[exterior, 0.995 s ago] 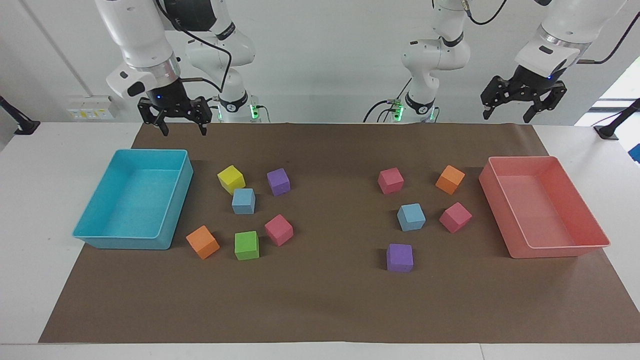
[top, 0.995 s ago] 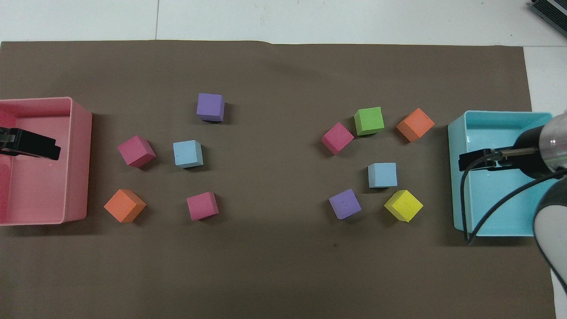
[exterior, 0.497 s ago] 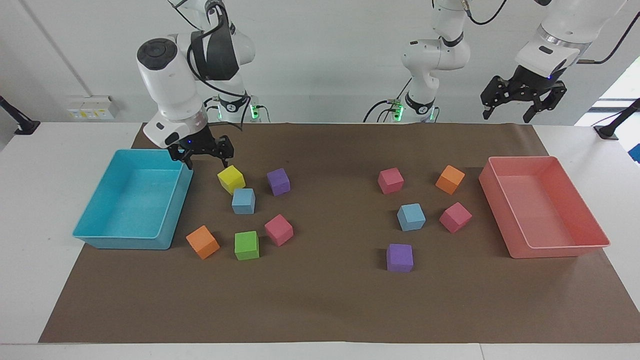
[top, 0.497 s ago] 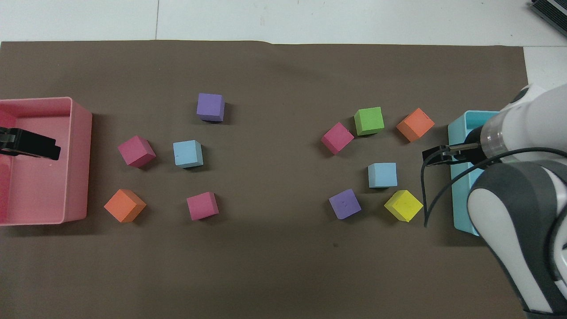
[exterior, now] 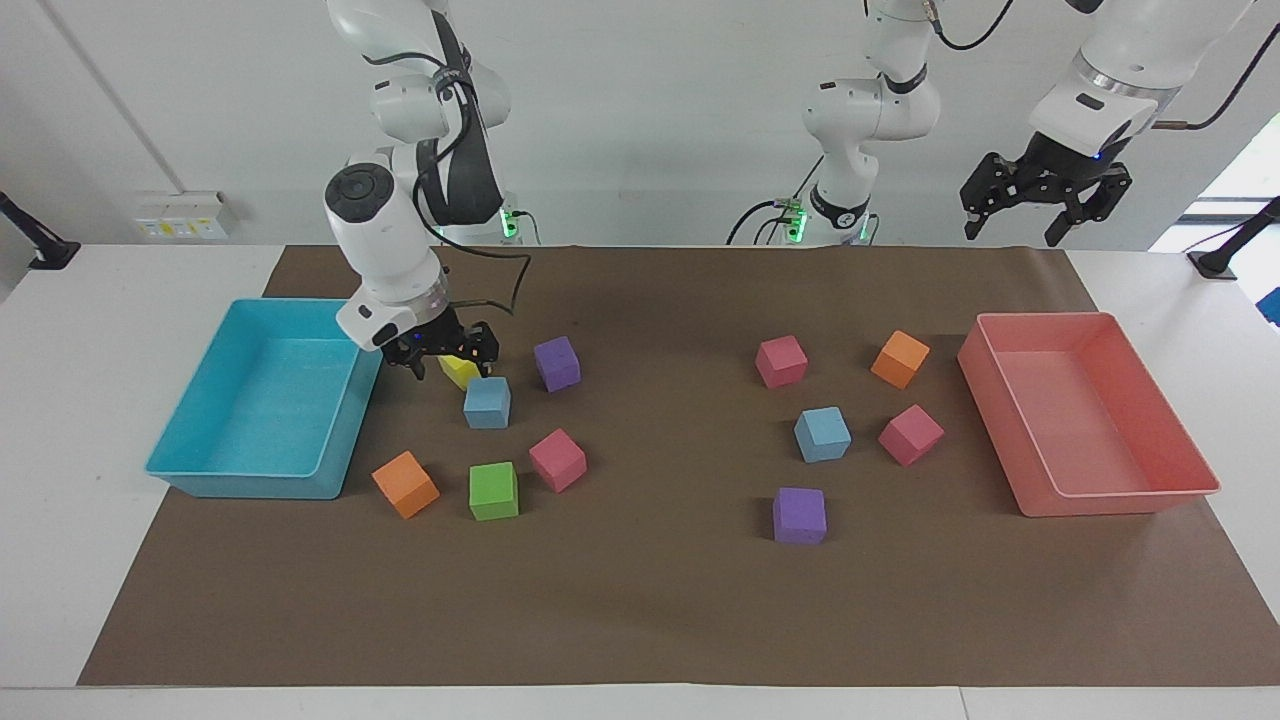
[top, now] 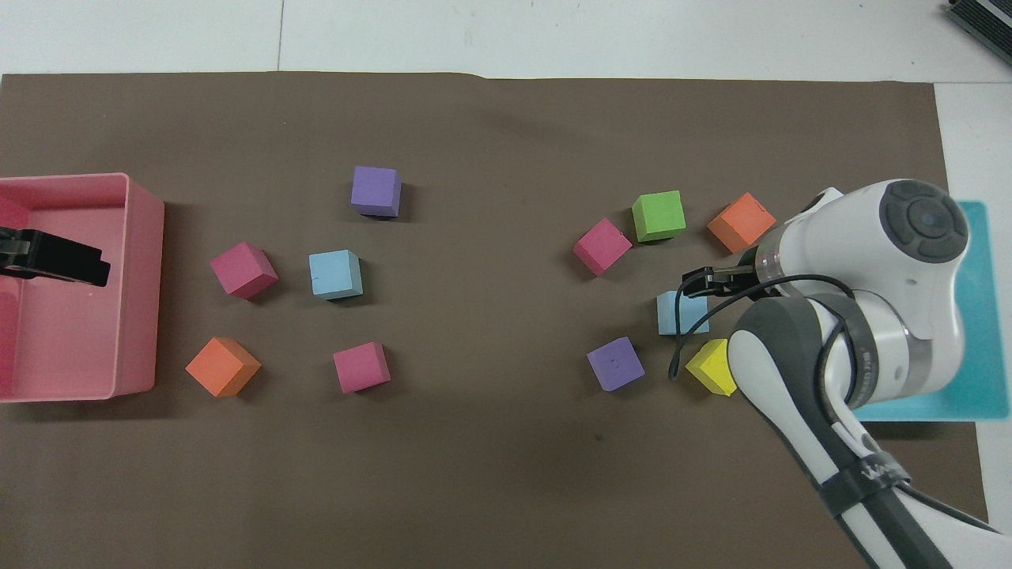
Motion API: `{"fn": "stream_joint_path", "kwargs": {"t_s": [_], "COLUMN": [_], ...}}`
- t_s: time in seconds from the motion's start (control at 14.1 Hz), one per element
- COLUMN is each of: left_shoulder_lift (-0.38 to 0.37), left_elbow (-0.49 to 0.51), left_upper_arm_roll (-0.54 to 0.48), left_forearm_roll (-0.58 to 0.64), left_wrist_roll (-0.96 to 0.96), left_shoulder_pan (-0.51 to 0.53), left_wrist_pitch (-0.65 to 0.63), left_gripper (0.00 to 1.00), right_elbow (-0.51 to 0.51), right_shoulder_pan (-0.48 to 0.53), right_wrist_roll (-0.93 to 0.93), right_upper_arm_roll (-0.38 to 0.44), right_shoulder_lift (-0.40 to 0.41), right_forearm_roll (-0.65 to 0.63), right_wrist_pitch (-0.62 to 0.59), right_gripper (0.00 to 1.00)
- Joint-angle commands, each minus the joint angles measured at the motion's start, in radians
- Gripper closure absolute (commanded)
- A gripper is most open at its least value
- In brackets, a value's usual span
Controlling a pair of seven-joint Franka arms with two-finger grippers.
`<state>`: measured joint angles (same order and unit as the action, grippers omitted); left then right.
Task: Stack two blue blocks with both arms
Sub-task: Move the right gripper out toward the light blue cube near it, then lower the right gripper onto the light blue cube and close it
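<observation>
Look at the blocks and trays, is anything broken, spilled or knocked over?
No, nothing stands out. The blue blocks and other cubes sit flat on the brown mat, none stacked. Both trays are upright and empty.

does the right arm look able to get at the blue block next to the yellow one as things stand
Probably yes. The right end effector is open, still above the blocks, near that blue block. The block's top is bare, though the yellow block crowds one side.

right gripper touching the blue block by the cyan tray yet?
Not yet. The open right gripper is still above the blocks, near the blue block.
</observation>
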<state>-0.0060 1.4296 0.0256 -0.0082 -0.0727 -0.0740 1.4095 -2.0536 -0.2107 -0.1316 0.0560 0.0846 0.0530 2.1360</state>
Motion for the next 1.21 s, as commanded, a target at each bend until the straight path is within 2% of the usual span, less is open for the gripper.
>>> {"fn": "stream_joint_path", "kwargs": {"t_s": [0.0,0.21,0.57,1.14], "left_shoulder_lift": [-0.031,-0.029,-0.031,-0.035], "left_elbow": [0.037,0.037,0.040,0.045], "left_upper_arm_roll": [0.000,0.000,0.002,0.000], "left_forearm_roll": [0.017,0.017,0.017,0.017], "left_wrist_roll": [-0.010,-0.010,-0.010,-0.012], "left_shoulder_pan": [-0.003,-0.003,-0.006,-0.006], "left_wrist_pitch": [0.011,0.009,0.009,0.011], "left_gripper": [0.00,0.00,0.00,0.00], "right_elbow": [-0.051,-0.086,-0.144,-0.171], "right_shoulder_pan": [-0.009,-0.010,-0.015,-0.035], "right_wrist_roll": [-0.022,-0.010,0.062,0.078], "right_upper_arm_roll": [0.001,0.001,0.001,0.001], "right_shoulder_lift": [0.006,0.021,0.063,0.072], "right_forearm_roll": [0.014,0.097,0.099,0.099], "right_wrist_pitch": [0.051,0.099,0.202,0.220], "right_gripper": [0.00,0.00,0.00,0.00]}}
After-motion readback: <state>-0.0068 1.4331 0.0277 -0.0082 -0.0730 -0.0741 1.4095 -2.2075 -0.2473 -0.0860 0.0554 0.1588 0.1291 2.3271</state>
